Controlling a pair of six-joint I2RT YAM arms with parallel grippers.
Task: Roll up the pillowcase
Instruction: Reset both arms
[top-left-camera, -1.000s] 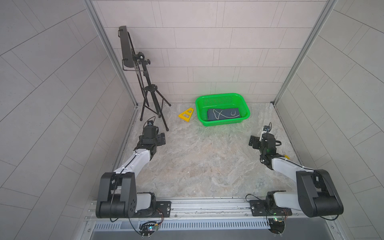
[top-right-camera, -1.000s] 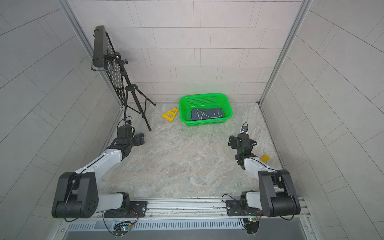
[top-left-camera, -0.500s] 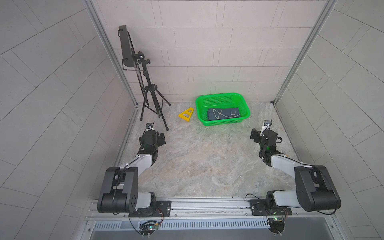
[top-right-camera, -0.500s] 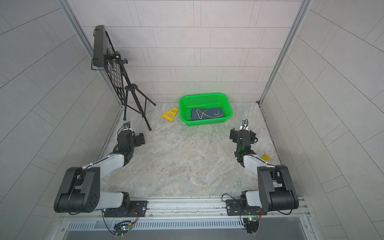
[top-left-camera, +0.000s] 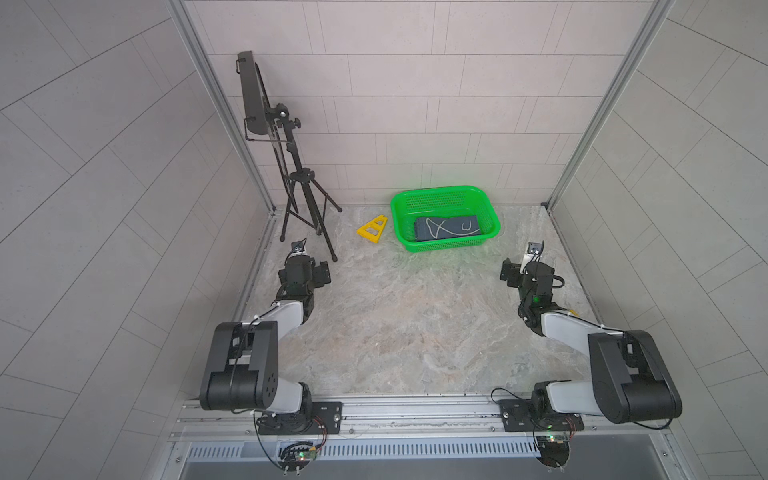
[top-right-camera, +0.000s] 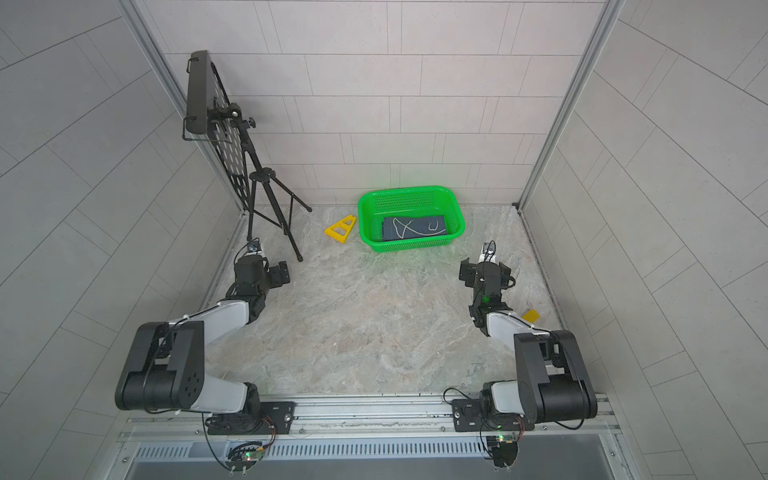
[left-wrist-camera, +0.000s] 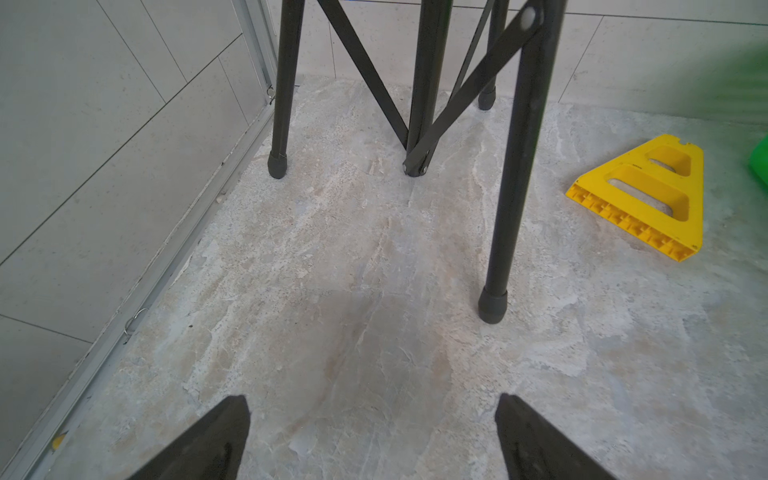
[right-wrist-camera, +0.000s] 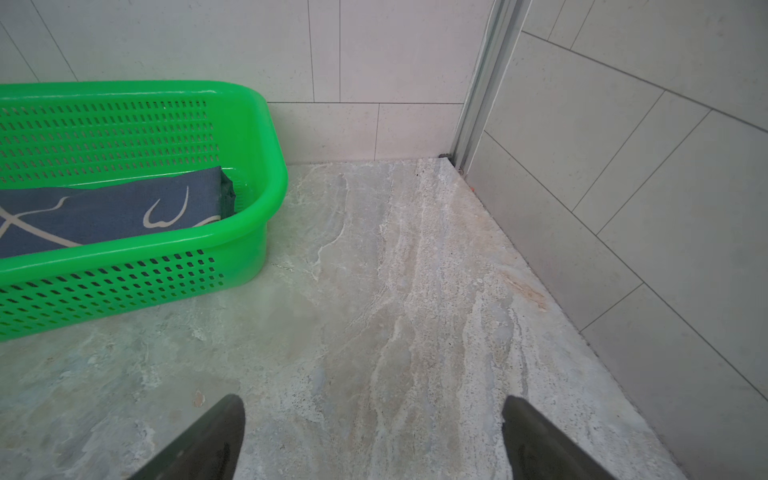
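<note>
Navy whale-print pillowcase (top-left-camera: 449, 228) is seen folded inside a perforated green basket (top-left-camera: 446, 246) on marbled counter (top-left-camera: 395, 324); left fingers (left-wrist-camera: 216, 440) and right fingers (right-wrist-camera: 208, 440) are spread, empty.

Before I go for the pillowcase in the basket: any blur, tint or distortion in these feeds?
Left wrist view: the basket at the frame edge is a green smear, while the stand and yellow wedge are sharp. Right wrist view: pillowcase crisp. Both top views: even light, green tint on the table near the basket, wall lines bowed at the edges.
</note>
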